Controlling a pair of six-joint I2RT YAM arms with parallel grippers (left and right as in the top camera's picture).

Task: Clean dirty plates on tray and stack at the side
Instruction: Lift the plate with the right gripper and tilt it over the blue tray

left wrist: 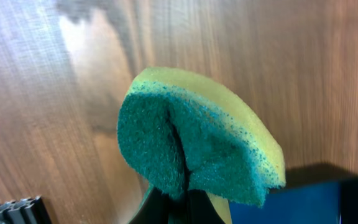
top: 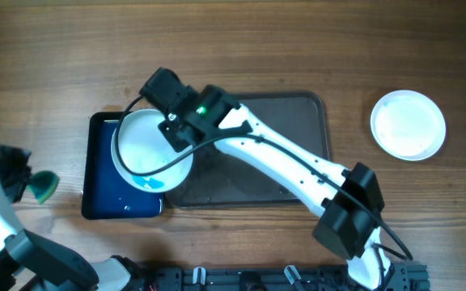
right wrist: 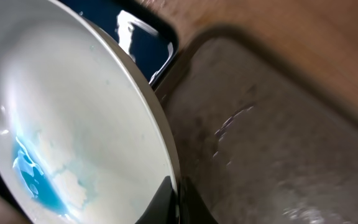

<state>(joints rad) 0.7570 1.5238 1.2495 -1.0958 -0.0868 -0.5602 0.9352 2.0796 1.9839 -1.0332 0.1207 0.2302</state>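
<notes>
Overhead: both your grippers loaded.
R gripper (top: 172, 129) clamps rim of smeared plate (top: 144, 149) over left edge of tray (top: 298, 113); L gripper (left wrist: 179, 208) pinches sponge (left wrist: 191, 143); 2nd plate (top: 408, 124) lies off tray's right edge.

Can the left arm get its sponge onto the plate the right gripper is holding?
Probably yes. The plate is held over the blue tray, smeared face open; only bare table lies between the tray and the sponge. The right gripper clamps the far rim.
</notes>
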